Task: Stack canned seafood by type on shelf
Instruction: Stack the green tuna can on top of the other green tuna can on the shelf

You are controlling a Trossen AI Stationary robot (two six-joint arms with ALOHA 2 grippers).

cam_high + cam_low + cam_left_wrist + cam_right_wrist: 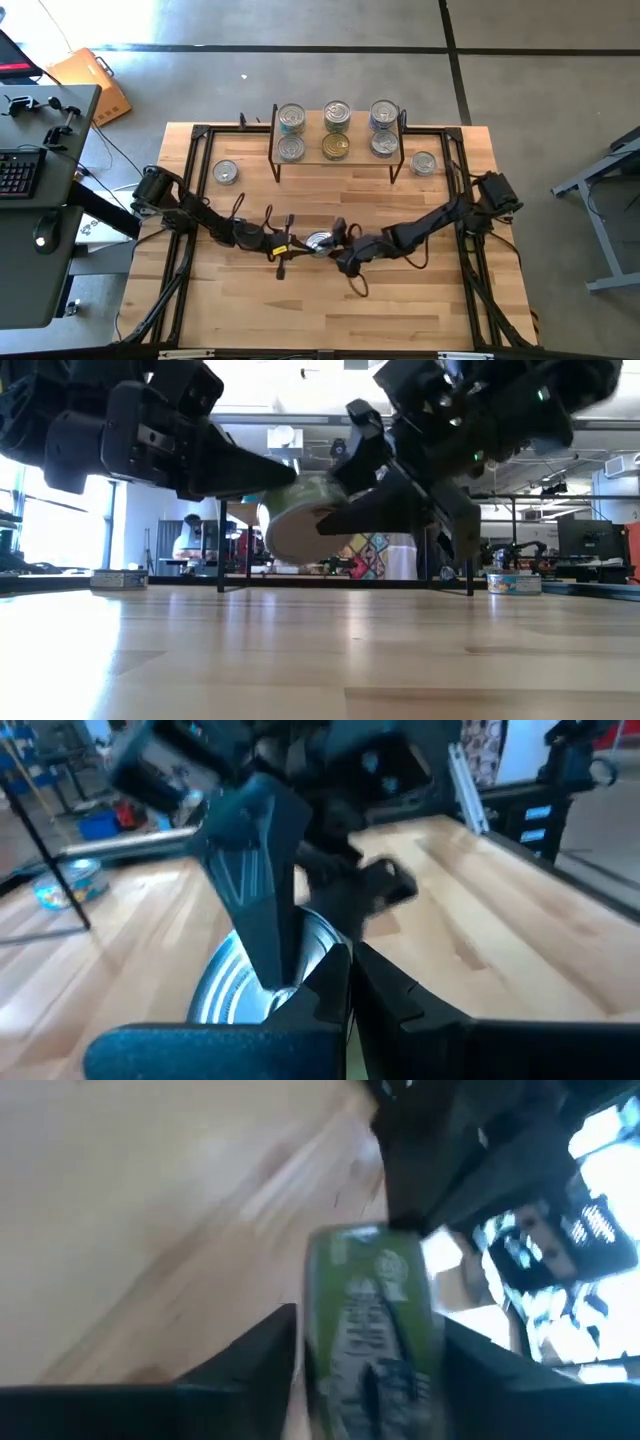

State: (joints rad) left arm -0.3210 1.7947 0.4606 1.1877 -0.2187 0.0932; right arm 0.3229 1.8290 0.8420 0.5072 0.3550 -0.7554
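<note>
Green-labelled tin (pixel 375 1330): nearest the right wrist camera, held tilted between the two dark fingers of the right claw (pixel 335 247), lifted clear of the bench (pixel 400 300) as seen in the low view.
Tin axis: tilted but nearer upright, label facing the wrist camera, silver lid (pixel 240 995) facing mostly up.
Right claw state: jaws spread to either side of the tin; firm contact not confirmable, so grip judged as forming or loosening.
Left claw state: fully closed, tips meeting at the tin's lid edge, nothing between the fingers.
Nearer arm: both meet at bench centre; only the right claw brackets the tin.
Coming move, judged: carry away from the front edge toward the shelf (pixel 300 128), with tin turned upright first.
Shelf: well apart, at the far side, six tins in three pairs.
Loose tins: one (pixel 226 172) left of shelf, one (pixel 423 162) right of it.
</note>
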